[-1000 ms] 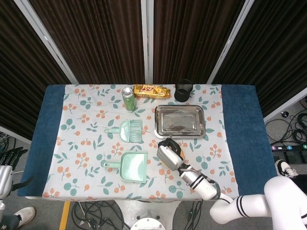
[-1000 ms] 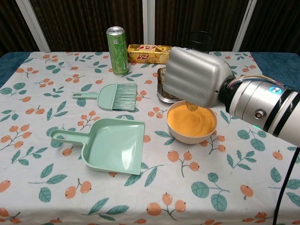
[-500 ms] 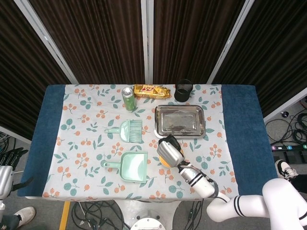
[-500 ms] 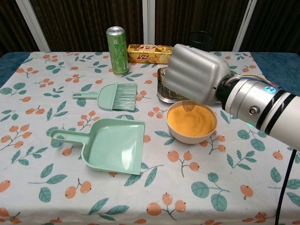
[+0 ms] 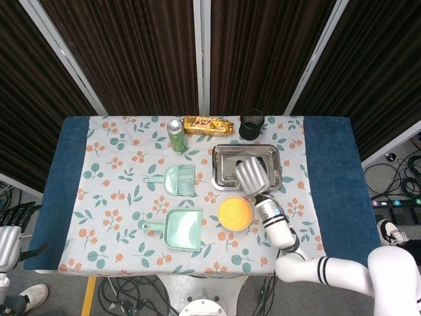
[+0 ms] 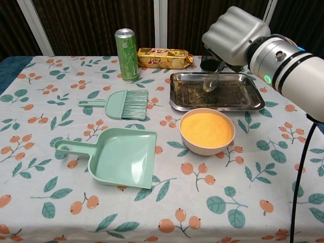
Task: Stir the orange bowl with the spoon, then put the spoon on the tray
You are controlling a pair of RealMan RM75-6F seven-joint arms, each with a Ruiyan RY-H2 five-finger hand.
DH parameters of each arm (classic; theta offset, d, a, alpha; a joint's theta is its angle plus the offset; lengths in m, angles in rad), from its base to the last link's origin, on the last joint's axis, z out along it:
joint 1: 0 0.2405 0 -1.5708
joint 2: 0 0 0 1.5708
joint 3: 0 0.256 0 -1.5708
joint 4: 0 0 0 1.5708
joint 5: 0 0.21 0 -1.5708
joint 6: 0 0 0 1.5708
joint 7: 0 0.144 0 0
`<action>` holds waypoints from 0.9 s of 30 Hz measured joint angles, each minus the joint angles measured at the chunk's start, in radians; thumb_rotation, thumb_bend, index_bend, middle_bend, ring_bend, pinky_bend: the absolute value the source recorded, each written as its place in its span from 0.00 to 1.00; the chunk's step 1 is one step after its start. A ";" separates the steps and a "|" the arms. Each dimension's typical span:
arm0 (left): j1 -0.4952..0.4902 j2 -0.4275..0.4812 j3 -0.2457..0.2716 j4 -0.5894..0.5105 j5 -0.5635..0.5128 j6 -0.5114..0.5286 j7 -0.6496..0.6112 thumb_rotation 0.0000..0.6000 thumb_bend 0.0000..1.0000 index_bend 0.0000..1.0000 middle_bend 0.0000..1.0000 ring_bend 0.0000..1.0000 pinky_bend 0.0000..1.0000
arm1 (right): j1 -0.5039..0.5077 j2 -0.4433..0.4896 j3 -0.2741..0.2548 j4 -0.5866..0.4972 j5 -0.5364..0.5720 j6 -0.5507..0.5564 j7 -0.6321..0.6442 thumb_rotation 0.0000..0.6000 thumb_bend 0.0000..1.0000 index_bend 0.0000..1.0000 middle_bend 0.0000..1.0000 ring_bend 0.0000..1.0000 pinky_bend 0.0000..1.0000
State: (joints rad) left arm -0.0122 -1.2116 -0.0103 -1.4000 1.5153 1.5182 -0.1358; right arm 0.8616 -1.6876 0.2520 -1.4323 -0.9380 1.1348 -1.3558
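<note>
The orange bowl stands on the floral cloth just in front of the metal tray. My right hand hovers over the tray's front half and holds the spoon. The spoon hangs down with its scoop just above the tray floor, and its handle is hidden under the hand. My left hand hangs off the table's left front corner, holding nothing, its dark fingers apart.
A green can and a yellow snack packet stand at the back. A black cup sits behind the tray. A green brush and a matching dustpan lie left of the bowl.
My right hand has lifted the spoon out of the orange bowl and carried it back and up, over the tray. The bowl now shows uncovered.
</note>
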 measured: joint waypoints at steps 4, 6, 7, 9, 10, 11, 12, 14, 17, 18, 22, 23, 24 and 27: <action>0.000 0.006 0.000 -0.015 -0.007 -0.005 0.013 1.00 0.13 0.24 0.24 0.16 0.17 | 0.022 -0.024 0.051 0.081 0.168 -0.080 0.055 1.00 0.38 0.82 1.00 1.00 0.94; -0.001 0.010 -0.001 -0.022 -0.009 -0.008 0.020 1.00 0.13 0.24 0.24 0.16 0.17 | 0.037 -0.041 0.074 0.135 0.256 -0.128 0.085 1.00 0.38 0.77 1.00 1.00 0.94; -0.002 0.012 -0.001 -0.025 -0.010 -0.009 0.023 1.00 0.13 0.24 0.24 0.16 0.17 | 0.045 -0.049 0.083 0.162 0.291 -0.147 0.099 1.00 0.38 0.75 1.00 1.00 0.94; -0.003 0.016 -0.001 -0.032 -0.011 -0.011 0.030 1.00 0.13 0.24 0.24 0.16 0.17 | 0.064 -0.069 0.098 0.228 0.354 -0.185 0.126 1.00 0.35 0.70 1.00 1.00 0.94; -0.003 0.017 -0.001 -0.035 -0.011 -0.011 0.032 1.00 0.13 0.24 0.24 0.16 0.17 | 0.072 -0.079 0.103 0.258 0.375 -0.198 0.136 1.00 0.34 0.68 1.00 1.00 0.94; -0.003 0.019 -0.002 -0.038 -0.011 -0.009 0.035 1.00 0.13 0.24 0.24 0.16 0.17 | 0.080 -0.088 0.106 0.288 0.392 -0.210 0.145 1.00 0.31 0.64 1.00 1.00 0.94; -0.002 0.020 -0.002 -0.040 -0.012 -0.008 0.037 1.00 0.13 0.24 0.24 0.16 0.17 | 0.091 -0.101 0.110 0.326 0.411 -0.225 0.155 1.00 0.28 0.62 1.00 1.00 0.94; 0.000 0.022 -0.002 -0.045 -0.013 -0.007 0.040 1.00 0.13 0.24 0.24 0.16 0.17 | 0.107 -0.118 0.116 0.377 0.439 -0.245 0.170 1.00 0.16 0.54 1.00 1.00 0.94; 0.002 0.025 0.001 -0.049 -0.016 -0.008 0.045 1.00 0.13 0.24 0.24 0.16 0.17 | 0.132 -0.140 0.128 0.438 0.500 -0.276 0.198 1.00 0.07 0.44 1.00 1.00 0.94; 0.002 0.026 0.001 -0.050 -0.016 -0.008 0.046 1.00 0.13 0.24 0.24 0.16 0.17 | 0.140 -0.144 0.131 0.451 0.518 -0.285 0.212 1.00 0.06 0.42 1.00 1.00 0.94; 0.001 0.026 -0.001 -0.053 -0.015 -0.008 0.048 1.00 0.13 0.24 0.24 0.16 0.17 | 0.147 -0.131 0.131 0.448 0.534 -0.295 0.245 1.00 0.05 0.40 1.00 1.00 0.94; 0.000 0.026 -0.001 -0.054 -0.013 -0.007 0.048 1.00 0.13 0.24 0.24 0.16 0.17 | 0.146 -0.123 0.130 0.439 0.534 -0.293 0.253 1.00 0.05 0.40 1.00 1.00 0.94; -0.001 0.025 -0.001 -0.053 -0.011 -0.006 0.047 1.00 0.13 0.24 0.24 0.16 0.17 | 0.141 -0.110 0.130 0.421 0.530 -0.290 0.265 1.00 0.06 0.40 1.00 1.00 0.94; -0.003 0.025 -0.002 -0.049 -0.010 -0.008 0.044 1.00 0.13 0.24 0.24 0.16 0.17 | 0.119 -0.062 0.129 0.341 0.505 -0.274 0.305 1.00 0.12 0.41 0.99 0.97 0.92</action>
State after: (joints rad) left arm -0.0155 -1.1871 -0.0121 -1.4494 1.5055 1.5100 -0.0919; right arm 0.9809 -1.7498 0.3806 -1.0911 -0.4328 0.8609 -1.0506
